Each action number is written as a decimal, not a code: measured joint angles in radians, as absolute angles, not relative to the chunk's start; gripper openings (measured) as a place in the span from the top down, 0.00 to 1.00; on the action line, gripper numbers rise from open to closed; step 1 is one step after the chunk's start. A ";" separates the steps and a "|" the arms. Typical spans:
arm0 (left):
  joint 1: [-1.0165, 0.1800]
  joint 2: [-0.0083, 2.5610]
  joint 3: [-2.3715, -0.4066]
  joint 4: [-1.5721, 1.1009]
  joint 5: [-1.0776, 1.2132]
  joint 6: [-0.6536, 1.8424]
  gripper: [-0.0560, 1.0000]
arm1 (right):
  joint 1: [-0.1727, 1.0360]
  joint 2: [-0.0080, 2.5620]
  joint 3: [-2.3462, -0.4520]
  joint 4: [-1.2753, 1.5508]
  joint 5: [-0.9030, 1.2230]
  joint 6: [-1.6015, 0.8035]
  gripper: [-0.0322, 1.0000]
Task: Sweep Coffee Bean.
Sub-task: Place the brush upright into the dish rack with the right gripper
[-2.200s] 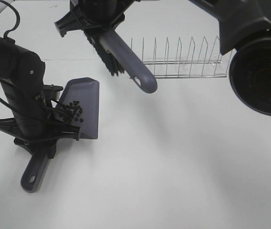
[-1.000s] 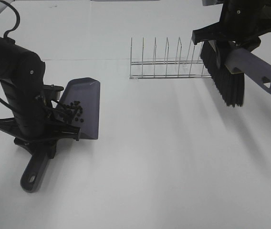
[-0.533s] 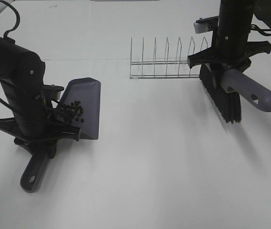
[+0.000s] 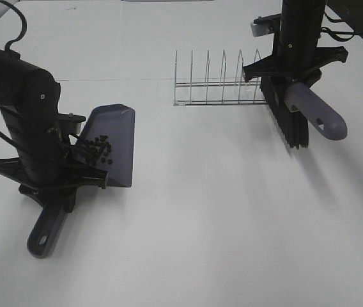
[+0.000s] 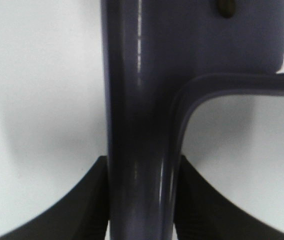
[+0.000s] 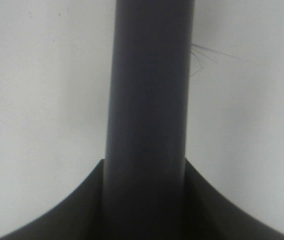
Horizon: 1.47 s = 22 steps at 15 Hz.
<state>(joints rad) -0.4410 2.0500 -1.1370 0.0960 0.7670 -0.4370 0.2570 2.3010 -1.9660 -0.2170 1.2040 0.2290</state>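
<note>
Left tool [image 4: 57,182]: kept clamped on the dustpan [image 4: 116,137] handle, not moved.
Coffee bean [image 4: 98,148]: held inside the dustpan (sweeping is judged finished).
Right tool [image 4: 291,75]: closed on the brush [image 4: 316,115], which was carried far right.
Room: wide table [image 4: 220,217] in between; rack [image 4: 220,89] wires just beside the bristles, so little margin is left there.

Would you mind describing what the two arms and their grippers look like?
Both are matte black. The left arm has thick rounded joint housings and a black cable looping above it. The right arm is a slimmer column with a pale grey block on its side. The left gripper and right gripper each have a wide flat crossbar.
</note>
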 joint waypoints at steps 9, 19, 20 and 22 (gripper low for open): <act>-0.441 2.050 -1.137 0.096 0.767 -0.436 0.62 | 0.227 2.381 -2.065 -0.197 1.164 0.219 0.67; -0.441 2.050 -1.137 0.096 0.767 -0.434 0.62 | 0.191 2.392 -2.066 -0.171 0.965 0.220 0.67; -0.441 2.050 -1.137 0.096 0.767 -0.434 0.62 | 0.191 2.392 -2.066 -0.170 0.954 0.220 0.67; -0.441 2.050 -1.137 0.096 0.767 -0.434 0.62 | 0.191 2.398 -2.066 -0.170 0.948 0.220 0.67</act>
<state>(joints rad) -0.4410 2.0500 -1.1370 0.0960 0.7670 -0.4340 0.1910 2.3980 -2.0660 -0.1700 0.9480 0.2200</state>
